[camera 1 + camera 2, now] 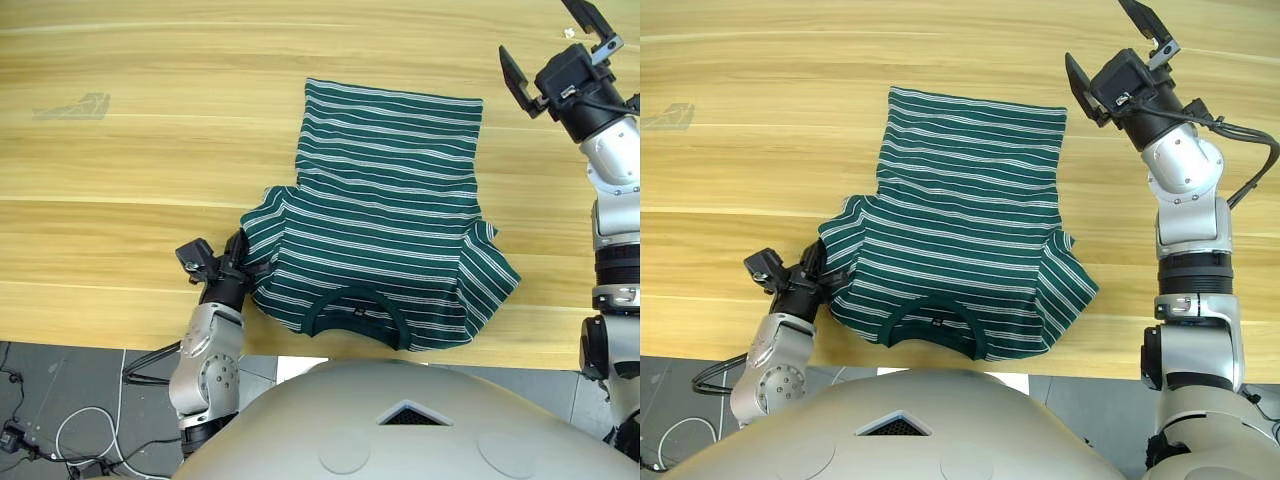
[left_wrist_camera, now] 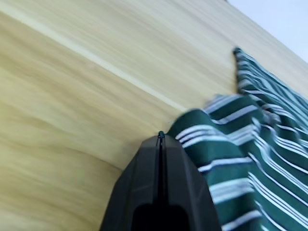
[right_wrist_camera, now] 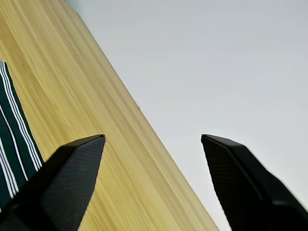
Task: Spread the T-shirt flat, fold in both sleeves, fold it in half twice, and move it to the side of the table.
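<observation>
Green striped T-shirt lies spread on wooden surface, collar toward robot, long axis running away; left end effector closed at its left sleeve, grip unclear; right end effector open beyond its far right corner.

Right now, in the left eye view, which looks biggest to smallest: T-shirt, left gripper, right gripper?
1. T-shirt, by far.
2. right gripper, spread open.
3. left gripper, shut.
The grippers look close in size, so that order is unsure.
</observation>
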{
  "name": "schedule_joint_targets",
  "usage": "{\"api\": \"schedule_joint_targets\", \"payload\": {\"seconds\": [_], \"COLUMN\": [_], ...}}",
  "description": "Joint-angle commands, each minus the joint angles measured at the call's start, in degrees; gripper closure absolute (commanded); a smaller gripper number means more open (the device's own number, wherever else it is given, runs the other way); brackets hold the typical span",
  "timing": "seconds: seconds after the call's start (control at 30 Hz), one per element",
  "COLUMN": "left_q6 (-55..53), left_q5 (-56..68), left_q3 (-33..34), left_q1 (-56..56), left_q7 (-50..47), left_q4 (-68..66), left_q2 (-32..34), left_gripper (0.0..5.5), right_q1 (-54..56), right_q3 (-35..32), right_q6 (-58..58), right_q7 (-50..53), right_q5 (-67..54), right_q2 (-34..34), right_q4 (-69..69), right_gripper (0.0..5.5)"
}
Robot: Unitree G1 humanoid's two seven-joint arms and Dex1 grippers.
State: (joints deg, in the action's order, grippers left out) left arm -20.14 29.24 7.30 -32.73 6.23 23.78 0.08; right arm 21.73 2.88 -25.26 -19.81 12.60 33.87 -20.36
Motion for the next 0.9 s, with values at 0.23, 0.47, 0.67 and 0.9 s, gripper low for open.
{"api": "schedule_joint_targets", "payload": {"seconds": [0.23, 0.47, 0.67, 0.9], "left_q6": [10.6, 20.5, 25.9, 25.1], "left_q5": [-9.3, -23.2, -36.3, -47.5], "left_q3": [-4.7, -15.1, -22.2, -23.7], "left_q1": [-2.2, -6.5, -8.1, -5.7], "left_q7": [3.0, 8.6, 10.1, 6.8], "left_q4": [6.5, 7.8, 4.2, -2.6], "left_q2": [1.8, 9.0, 15.4, 18.7], "left_gripper": [5.48, 5.48, 5.48, 5.48], "right_q1": [1.4, 1.2, 0.9, 0.2], "right_q3": [1.3, 1.4, 1.3, 1.0], "right_q6": [-1.0, -1.1, -0.6, -0.7], "right_q7": [0.5, 0.8, 0.5, 0.7], "right_q5": [1.2, 1.1, 0.8, 0.7], "right_q2": [-0.6, -0.4, -0.3, 0.0], "right_q4": [-1.6, -1.6, -1.4, -1.1], "right_gripper": [1.8, 1.8, 1.8, 1.8]}}
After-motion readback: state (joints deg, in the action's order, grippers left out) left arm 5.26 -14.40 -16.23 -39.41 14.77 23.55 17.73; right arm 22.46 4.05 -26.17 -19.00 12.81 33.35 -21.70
